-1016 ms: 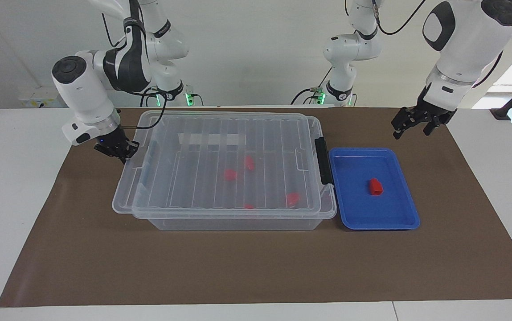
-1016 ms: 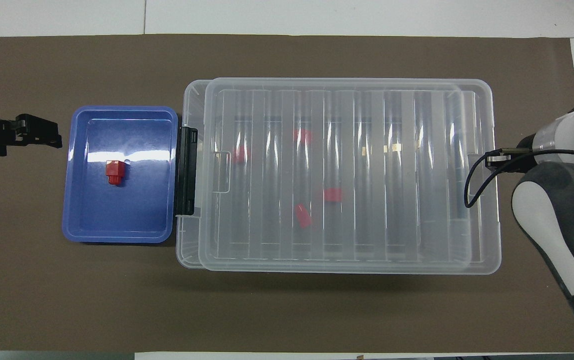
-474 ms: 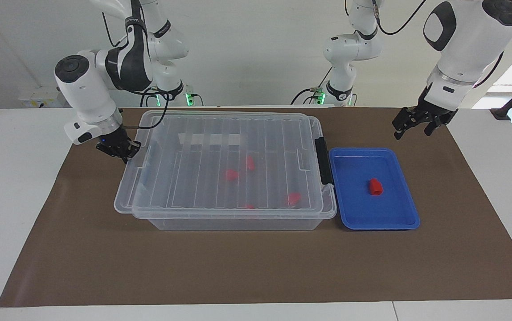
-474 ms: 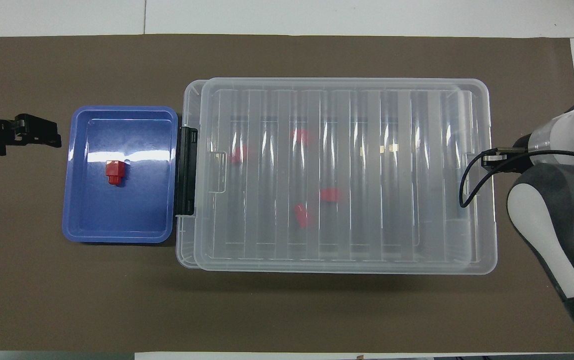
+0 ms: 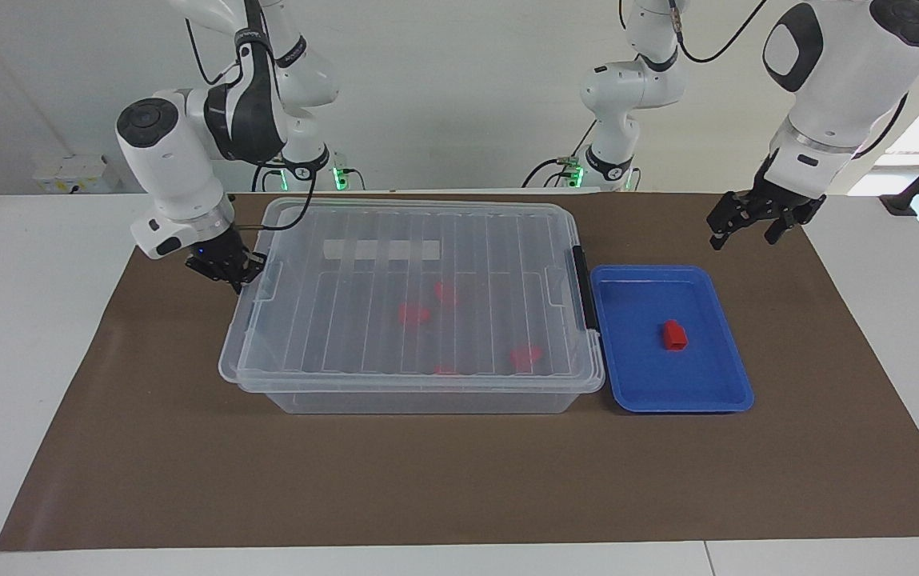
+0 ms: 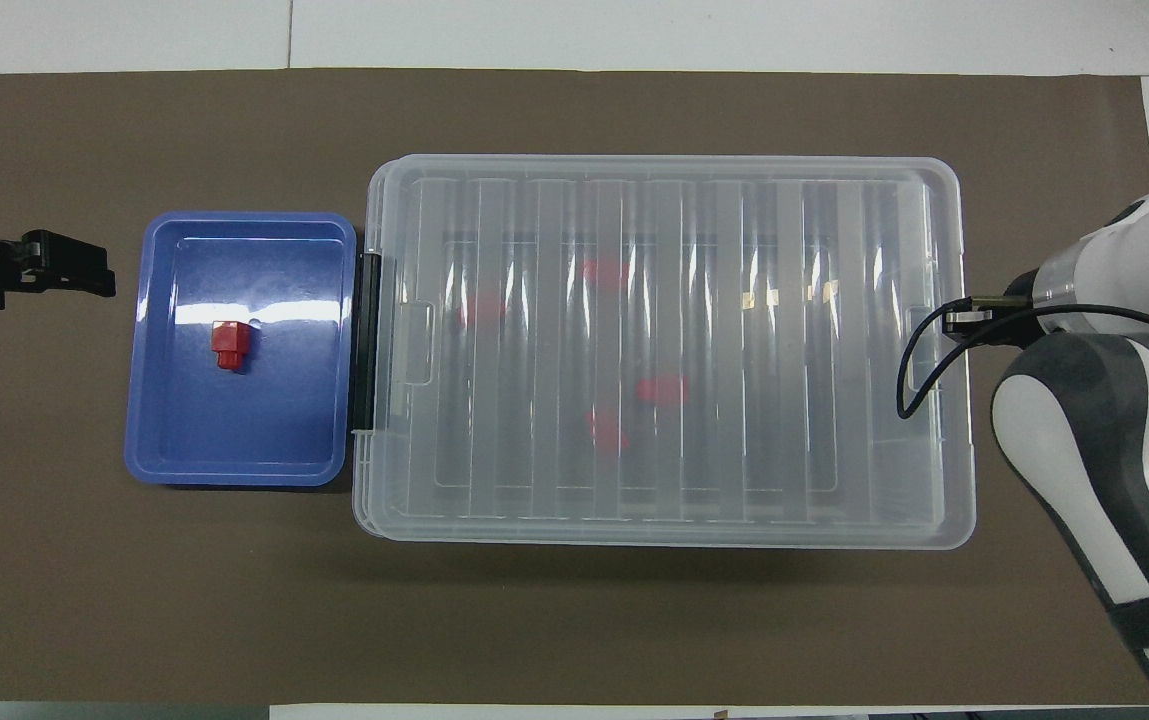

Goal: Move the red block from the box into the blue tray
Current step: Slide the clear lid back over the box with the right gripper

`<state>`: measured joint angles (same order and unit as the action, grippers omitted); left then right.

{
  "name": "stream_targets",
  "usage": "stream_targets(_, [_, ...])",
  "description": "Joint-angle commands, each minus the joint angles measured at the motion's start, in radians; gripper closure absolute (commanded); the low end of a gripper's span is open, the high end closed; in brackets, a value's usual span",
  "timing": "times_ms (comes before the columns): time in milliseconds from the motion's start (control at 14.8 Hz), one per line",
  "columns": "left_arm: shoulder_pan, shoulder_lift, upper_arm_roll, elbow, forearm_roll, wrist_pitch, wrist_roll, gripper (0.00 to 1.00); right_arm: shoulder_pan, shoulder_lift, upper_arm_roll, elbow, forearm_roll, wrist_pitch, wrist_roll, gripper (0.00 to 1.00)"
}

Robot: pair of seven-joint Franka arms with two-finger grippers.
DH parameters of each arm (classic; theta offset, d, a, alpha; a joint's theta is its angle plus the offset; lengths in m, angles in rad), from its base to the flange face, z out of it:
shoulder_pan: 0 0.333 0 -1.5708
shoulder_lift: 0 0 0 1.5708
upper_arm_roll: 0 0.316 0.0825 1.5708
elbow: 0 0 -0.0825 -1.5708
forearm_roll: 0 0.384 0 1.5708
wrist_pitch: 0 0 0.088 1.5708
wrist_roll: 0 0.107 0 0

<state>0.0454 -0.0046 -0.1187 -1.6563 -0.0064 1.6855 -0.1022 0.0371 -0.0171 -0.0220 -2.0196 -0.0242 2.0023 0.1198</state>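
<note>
- Facing view: my right gripper (image 5: 229,270), pinched on the lid (image 5: 419,288) at the box's (image 5: 419,396) nine o'clock end, had slid that lid toward three o'clock until it nearly squared up. The left gripper (image 5: 747,226) hung spread over the mat (image 5: 459,480) at the tray's (image 5: 735,396) one o'clock, waiting.
- Overhead view: the lid covered the box almost fully. The red block (image 6: 230,346) lay in the tray, at nine o'clock of the box, so I judged only the closing remained.

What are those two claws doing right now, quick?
Left gripper: open, empty, up over the mat near the blue tray.
Right gripper: shut, at the lid edge.
</note>
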Motion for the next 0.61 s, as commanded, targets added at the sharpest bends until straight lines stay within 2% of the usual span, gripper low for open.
stream_targets(0, [0.011, -0.02, -0.006, -0.022, -0.001, 0.013, 0.018, 0.0, -0.006, 0.005, 0.008, -0.025, 0.015, 0.013, 0.004, 1.0])
stream_targets(203, [0.011, -0.02, -0.006, -0.022, -0.001, 0.014, 0.012, 0.0, -0.016, 0.006, -0.002, 0.019, 0.015, -0.045, -0.045, 1.0])
stream_targets(542, [0.011, -0.02, -0.006, -0.022, -0.001, 0.014, 0.009, 0.0, -0.016, 0.006, -0.019, 0.155, 0.013, -0.207, -0.058, 1.0])
